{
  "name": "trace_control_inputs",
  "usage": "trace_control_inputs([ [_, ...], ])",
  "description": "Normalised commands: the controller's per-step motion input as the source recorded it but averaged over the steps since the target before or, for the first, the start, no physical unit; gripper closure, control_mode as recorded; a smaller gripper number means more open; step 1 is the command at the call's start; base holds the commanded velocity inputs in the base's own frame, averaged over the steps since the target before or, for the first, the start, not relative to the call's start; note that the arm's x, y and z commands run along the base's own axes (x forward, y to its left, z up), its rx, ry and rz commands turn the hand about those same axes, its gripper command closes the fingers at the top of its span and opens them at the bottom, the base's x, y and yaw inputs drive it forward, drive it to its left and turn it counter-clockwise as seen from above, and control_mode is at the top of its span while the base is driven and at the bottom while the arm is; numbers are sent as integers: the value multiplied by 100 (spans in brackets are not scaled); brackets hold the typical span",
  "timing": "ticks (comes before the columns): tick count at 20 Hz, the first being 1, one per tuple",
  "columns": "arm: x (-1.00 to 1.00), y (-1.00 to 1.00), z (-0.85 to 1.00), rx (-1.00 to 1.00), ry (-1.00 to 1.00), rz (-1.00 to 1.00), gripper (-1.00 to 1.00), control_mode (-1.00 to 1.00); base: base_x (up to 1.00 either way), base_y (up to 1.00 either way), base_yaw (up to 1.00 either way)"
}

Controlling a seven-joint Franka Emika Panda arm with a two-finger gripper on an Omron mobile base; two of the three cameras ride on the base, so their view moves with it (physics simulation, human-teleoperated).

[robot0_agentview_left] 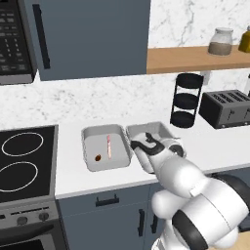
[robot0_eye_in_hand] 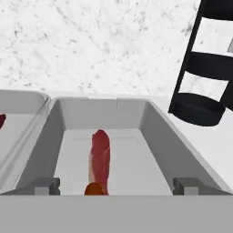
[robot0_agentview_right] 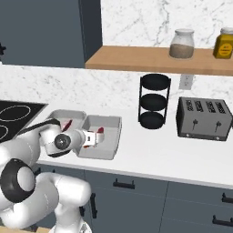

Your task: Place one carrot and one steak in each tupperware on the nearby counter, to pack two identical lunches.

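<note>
Gripper [robot0_eye_in_hand: 116, 185]: its two fingertips are standing wide apart at the near rim of the right tupperware, with nothing between them; it is hanging low over that tray, probably because it is the one being filled.
Carrot in right tray [robot0_eye_in_hand: 93, 189]: an orange end is showing at the near edge of the hand view, touching the near end of the steak; most of it is being cut off by the frame, so how it is lying cannot be told.
Steak in right tray [robot0_eye_in_hand: 101, 161]: it is lying flat along the tray floor, pointing from the near wall toward the back wall, left of centre.
Right tupperware [robot0_eye_in_hand: 157, 129]: it is sitting on the counter just beside its twin, rims touching or nearly so, so both lunches are staying within one reach.
Left tupperware [robot0_agentview_left: 90, 134]: it is holding a pale pink steak [robot0_agentview_left: 109, 146] lengthwise and a small brownish-orange carrot [robot0_agentview_left: 98, 157] just beside it; this lunch is looking packed.
Counter [robot0_agentview_left: 73, 173]: it is carrying both trays between the stove and the black tiered stand [robot0_agentview_left: 186, 100].
Judgement: both trays seem to be holding a pair, so the task is looking close to done.
</note>
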Motion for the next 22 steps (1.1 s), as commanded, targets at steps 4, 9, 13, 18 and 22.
trace_control_inputs([
  [4, 0, -6, 100, 0, -4, 0, -100, -100, 0, 0, 0],
  [9, -3, -5, 100, 0, -1, 0, -100, -100, 0, 0, 0],
  [13, -25, -2, 100, 0, 0, 0, -100, -100, 0, 0, 0],
  [18, -49, 0, 99, 0, 2, 3, -100, -100, 0, 0, 0],
  [22, -18, 5, 61, 1, 9, 5, -100, -100, 0, 0, 0],
])
